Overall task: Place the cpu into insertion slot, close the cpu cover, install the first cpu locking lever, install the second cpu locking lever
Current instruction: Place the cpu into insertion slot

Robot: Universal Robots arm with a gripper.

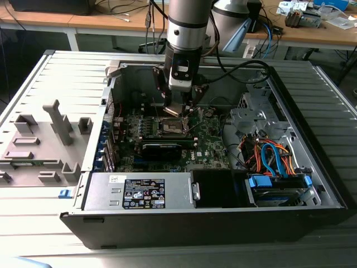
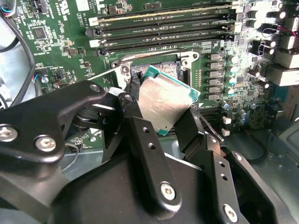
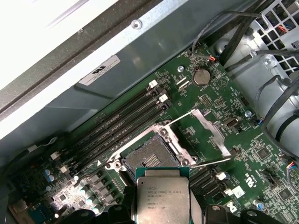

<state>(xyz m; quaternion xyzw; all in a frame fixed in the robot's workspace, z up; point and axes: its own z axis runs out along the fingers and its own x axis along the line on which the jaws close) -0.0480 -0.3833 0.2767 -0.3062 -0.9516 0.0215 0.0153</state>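
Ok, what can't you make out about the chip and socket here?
Second wrist view: the cpu covers much of the insertion slot; the hand hides the cpu's side edges.
First wrist view: one cpu edge runs off the picture.
Exterior view: the slot's inside is too small.

Ext. far, wrists near insertion slot.

Robotics lab or electronics workshop, by looks. Silver-grey robot arm over open black desktop computer case on grey slatted metal table. Light wooden workbenches behind, loose black cables strewn (small hardware bits too). Grey plastic jigs at exterior view's left.
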